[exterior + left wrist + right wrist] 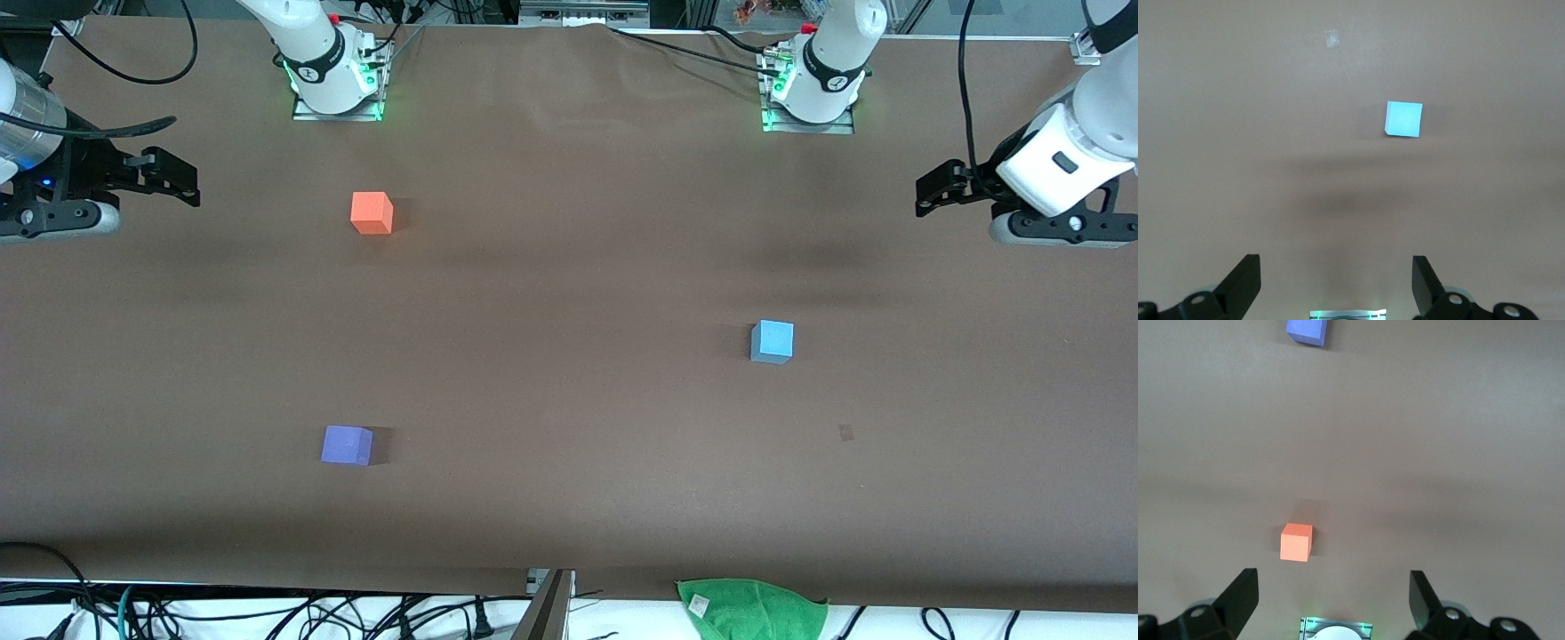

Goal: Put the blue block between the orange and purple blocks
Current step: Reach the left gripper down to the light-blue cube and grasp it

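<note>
The blue block [772,341] sits on the brown table toward the left arm's end; it also shows in the left wrist view [1404,119]. The orange block [372,212] and the purple block [347,444] sit toward the right arm's end, with the purple one nearer the front camera. Both show in the right wrist view, orange [1296,542] and purple [1307,330]. My left gripper [933,191] hangs open and empty over the left arm's end of the table [1336,283]. My right gripper [173,173] hangs open and empty over the right arm's end [1333,600].
A green cloth [751,604] lies at the table's edge nearest the front camera, beside a metal post [547,609]. A small pale mark [845,432] is on the table near the blue block. Cables run along the table's edges.
</note>
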Action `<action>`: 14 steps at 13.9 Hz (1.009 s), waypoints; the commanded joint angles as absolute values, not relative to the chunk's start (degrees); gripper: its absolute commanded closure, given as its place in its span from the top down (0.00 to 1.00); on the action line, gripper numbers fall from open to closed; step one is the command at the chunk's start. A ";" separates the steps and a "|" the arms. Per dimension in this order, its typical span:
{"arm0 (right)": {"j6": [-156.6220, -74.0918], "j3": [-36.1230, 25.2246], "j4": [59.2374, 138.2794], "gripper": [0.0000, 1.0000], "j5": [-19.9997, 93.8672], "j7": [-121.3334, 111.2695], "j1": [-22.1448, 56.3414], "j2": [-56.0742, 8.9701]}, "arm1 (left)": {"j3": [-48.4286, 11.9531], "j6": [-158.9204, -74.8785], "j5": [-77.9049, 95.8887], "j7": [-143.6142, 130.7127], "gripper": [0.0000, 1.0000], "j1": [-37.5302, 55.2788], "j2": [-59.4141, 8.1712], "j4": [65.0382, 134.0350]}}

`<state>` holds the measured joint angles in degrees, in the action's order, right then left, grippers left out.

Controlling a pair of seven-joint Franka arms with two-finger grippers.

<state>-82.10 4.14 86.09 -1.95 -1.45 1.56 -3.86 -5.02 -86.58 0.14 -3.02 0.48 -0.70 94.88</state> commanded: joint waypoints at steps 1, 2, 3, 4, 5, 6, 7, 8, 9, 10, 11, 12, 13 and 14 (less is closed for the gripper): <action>-82.09 4.13 84.81 1.00 -0.88 -0.79 1.32 -4.39 | -6.94 -86.57 0.70 -3.51 1.00 0.97 -7.09 93.96; -82.18 4.13 84.81 1.00 -0.88 -0.79 1.32 -4.31 | -7.47 -87.53 0.79 -3.69 1.00 1.40 -9.64 93.96; -82.18 4.13 84.81 1.00 -0.88 -0.79 1.32 -4.39 | -7.91 -89.89 0.70 -3.69 1.00 1.75 -12.19 93.96; -82.09 4.13 84.81 1.00 -0.88 -0.79 1.32 -4.39 | -8.17 -92.70 0.70 -3.69 1.00 2.02 -14.91 94.22; -82.09 4.13 84.81 1.00 -0.88 -0.79 1.32 -4.39 | -8.17 -95.86 0.79 -3.78 1.00 2.37 -17.73 94.31; -82.09 4.13 84.81 1.00 -0.88 -0.70 1.32 -4.39 | -8.17 -99.80 0.70 -3.78 1.00 2.46 -20.02 94.92; -82.18 4.13 84.81 1.00 -0.88 -0.70 1.32 -4.39 | -8.17 -103.50 0.70 -3.78 1.00 2.63 -22.48 95.62; -82.18 4.13 84.81 1.00 -0.88 -0.70 1.32 -4.39 | -8.17 -107.54 0.70 -3.95 1.00 3.07 -23.80 97.45; -82.18 4.13 84.81 1.00 -0.88 -0.70 1.32 -4.39 | -8.17 -112.80 0.70 -4.56 1.00 3.51 -24.25 100.52; -82.18 4.13 84.81 1.00 -0.88 -0.70 1.32 -4.39 | -8.17 -119.29 0.36 -4.92 1.00 4.39 -25.04 104.72; -82.18 4.13 84.81 1.00 -0.88 -0.70 1.32 -4.39 | -8.26 -126.05 -0.08 -5.01 1.00 4.83 -25.14 108.68; -82.18 4.13 84.81 1.00 -0.88 -0.70 1.32 -4.39 | -8.17 -130.39 -0.26 -5.18 1.00 5.09 -25.48 111.07; -82.18 4.13 84.81 1.00 -0.79 -0.70 1.32 -4.39 | -8.17 -132.60 -0.61 -5.19 1.00 5.10 -26.27 111.88; -82.18 4.13 84.81 1.00 -0.79 -0.70 1.32 -4.39 | -8.17 -133.76 -0.96 -5.19 1.00 5.45 -27.06 112.06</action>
